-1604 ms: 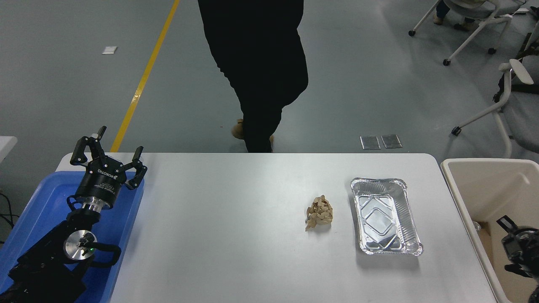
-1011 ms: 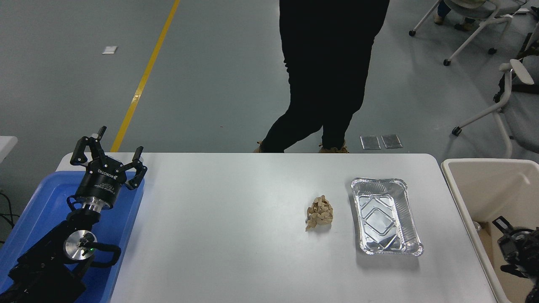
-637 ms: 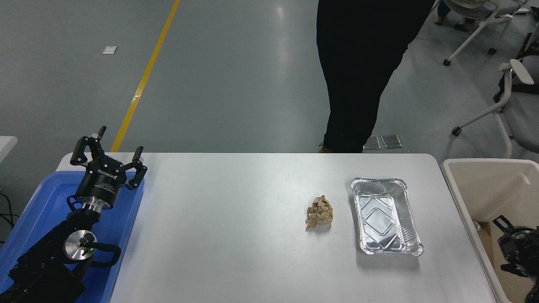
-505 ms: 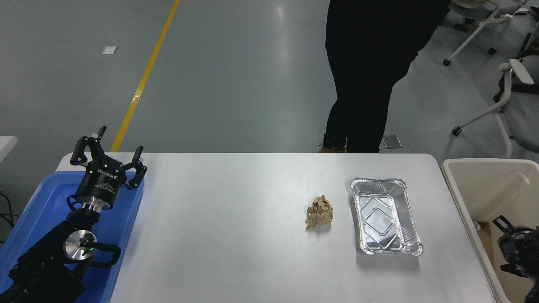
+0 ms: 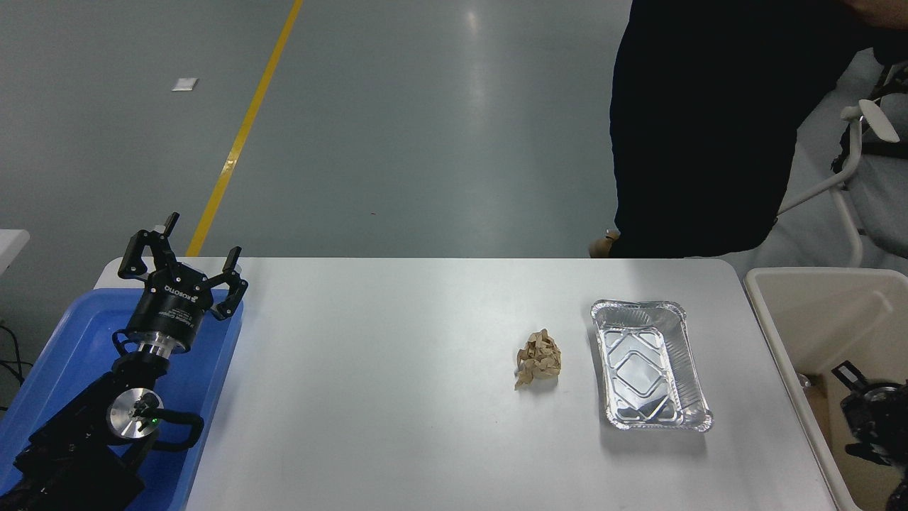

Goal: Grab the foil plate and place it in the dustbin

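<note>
foil plate (image 5: 650, 365): lies flat on the white table (image 5: 397, 397), right of centre, long side running away from the camera
paper wad (image 5: 538, 358): brown, crumpled, just left of the foil plate, not touching it
dustbin (image 5: 816, 312): beige, off the table's right edge, well clear of the foil plate
left gripper (image 5: 182, 266): at the lower left above the blue tray (image 5: 64, 341), fingers spread apart
right gripper (image 5: 869, 415): black, only partly seen at the right edge, over the dustbin
person (image 5: 702, 128): dark clothes, standing at the table's far right corner
</note>
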`<action>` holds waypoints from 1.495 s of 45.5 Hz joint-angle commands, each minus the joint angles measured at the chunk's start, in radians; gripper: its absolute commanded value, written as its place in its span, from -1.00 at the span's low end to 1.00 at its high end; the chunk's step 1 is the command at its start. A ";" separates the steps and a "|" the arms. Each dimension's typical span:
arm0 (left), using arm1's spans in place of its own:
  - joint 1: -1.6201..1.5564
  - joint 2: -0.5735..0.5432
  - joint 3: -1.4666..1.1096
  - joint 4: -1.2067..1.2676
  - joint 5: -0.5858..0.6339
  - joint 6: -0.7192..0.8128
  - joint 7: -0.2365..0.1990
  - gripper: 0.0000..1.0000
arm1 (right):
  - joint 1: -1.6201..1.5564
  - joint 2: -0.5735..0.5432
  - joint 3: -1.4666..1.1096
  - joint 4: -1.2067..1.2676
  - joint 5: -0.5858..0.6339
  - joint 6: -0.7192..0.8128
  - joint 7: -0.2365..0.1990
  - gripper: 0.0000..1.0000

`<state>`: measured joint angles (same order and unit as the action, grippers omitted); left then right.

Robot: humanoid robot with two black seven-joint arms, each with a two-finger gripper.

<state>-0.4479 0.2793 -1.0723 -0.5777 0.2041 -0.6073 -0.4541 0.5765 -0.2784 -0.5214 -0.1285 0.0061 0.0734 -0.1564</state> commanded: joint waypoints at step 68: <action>0.000 0.000 0.000 -0.001 0.000 -0.002 0.003 0.97 | 0.839 -0.786 -0.199 1.403 -0.018 0.039 -0.012 1.00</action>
<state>-0.4479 0.2792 -1.0722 -0.5783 0.2040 -0.6090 -0.4521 1.1984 -1.0198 -0.6134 1.1597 -0.0117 0.0923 -0.1682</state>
